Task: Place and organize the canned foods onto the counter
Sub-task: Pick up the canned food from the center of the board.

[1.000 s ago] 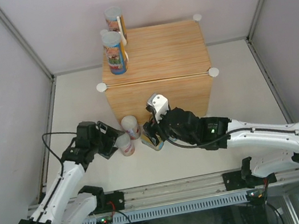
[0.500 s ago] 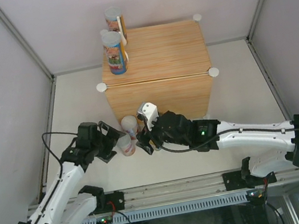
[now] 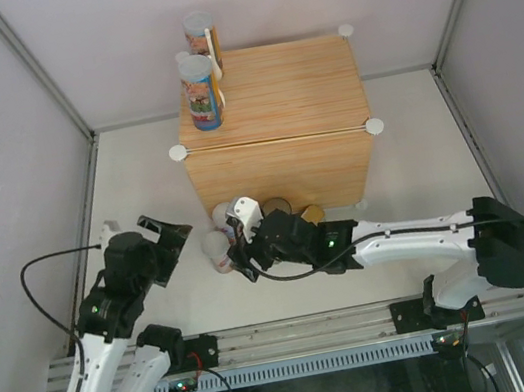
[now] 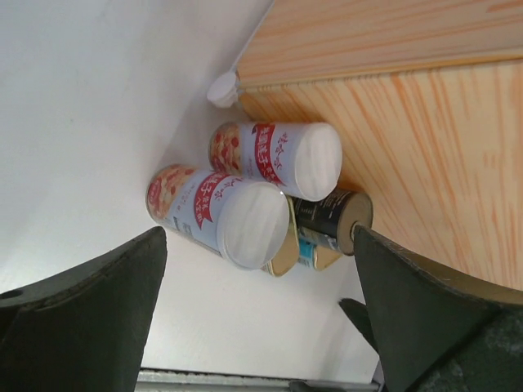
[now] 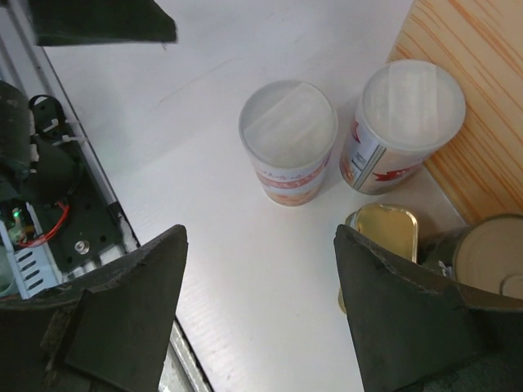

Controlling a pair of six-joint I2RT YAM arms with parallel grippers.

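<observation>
near white-lidded can (image 5: 288,143) beside counter-side white-lidded can (image 5: 404,122), gold tin (image 5: 384,233) close by

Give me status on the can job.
Done: two tall cans stand at the counter's far-left corner. In hand: nothing; left tool and right tool are open. Remaining: two white-lidded cans, a dark can and two gold tins on the table by the counter's front.
</observation>
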